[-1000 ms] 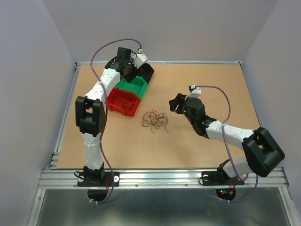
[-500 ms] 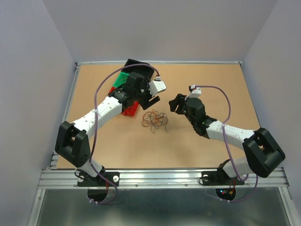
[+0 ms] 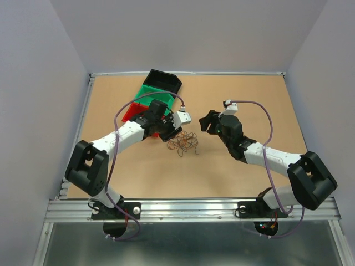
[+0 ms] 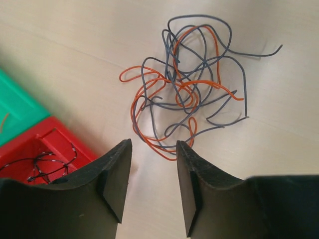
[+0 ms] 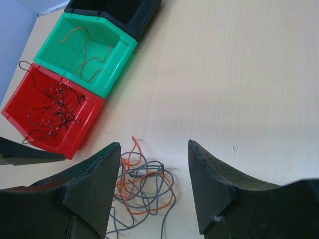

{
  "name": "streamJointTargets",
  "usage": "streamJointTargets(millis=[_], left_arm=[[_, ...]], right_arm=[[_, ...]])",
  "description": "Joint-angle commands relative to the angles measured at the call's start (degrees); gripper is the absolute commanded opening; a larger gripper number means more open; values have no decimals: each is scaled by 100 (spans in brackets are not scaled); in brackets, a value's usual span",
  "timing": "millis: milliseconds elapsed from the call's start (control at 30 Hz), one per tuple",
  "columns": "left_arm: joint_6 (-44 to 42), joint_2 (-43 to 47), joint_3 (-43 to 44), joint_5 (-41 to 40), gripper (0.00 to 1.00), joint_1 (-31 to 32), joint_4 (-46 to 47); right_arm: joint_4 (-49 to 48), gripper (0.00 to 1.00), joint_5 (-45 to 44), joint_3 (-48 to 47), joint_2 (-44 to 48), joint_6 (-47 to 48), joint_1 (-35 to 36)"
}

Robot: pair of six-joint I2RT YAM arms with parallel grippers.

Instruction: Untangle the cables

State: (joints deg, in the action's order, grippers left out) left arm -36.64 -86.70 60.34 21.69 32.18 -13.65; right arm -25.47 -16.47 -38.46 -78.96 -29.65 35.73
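The cables [image 3: 183,142] lie as a small tangle of orange and grey strands on the tan table, between the two arms. In the left wrist view the cables [image 4: 191,85] sit just beyond my left gripper [image 4: 153,145], which is open with only bare table between its fingers. Seen from above, the left gripper [image 3: 172,133] hangs at the tangle's left edge. My right gripper [image 3: 206,122] stands open to the right of the tangle, apart from it. Its own view shows the right gripper [image 5: 153,145] with the cables [image 5: 145,186] under its left finger.
Three bins stand in a row at the back left: a black bin [image 3: 164,81], a green bin [image 3: 153,93] with a few thin orange strands, and a red bin [image 3: 130,112] with dark wiry strands. The left arm reaches over the red bin.
The left arm has swung from over the bins down to the left edge of the tangle. The right arm has not moved.
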Motion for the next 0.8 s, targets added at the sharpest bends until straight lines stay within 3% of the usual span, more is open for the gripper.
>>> streamJointTargets(millis=[0,267,333,367,400,767], left_arm=[[17,-382,-5,98,45,16,152],[79,-989,162,-86,30,7,135],[43,-1033,180,-16,19,7,91],[8,-1025,172,-16,5,16,56],[8,-1016,171,-7,0,7,55],[17,-51,-311,458,0,-81,609]], right_arm=[[-37,62,21,-285,188,-15,22],[-19,62,39,-285,197,-15,31],[-28,62,65,-294,170,-23,22],[-19,62,82,-294,144,-32,22],[-19,62,91,-303,126,-41,22],[-352,62,811,-312,-286,-181,22]])
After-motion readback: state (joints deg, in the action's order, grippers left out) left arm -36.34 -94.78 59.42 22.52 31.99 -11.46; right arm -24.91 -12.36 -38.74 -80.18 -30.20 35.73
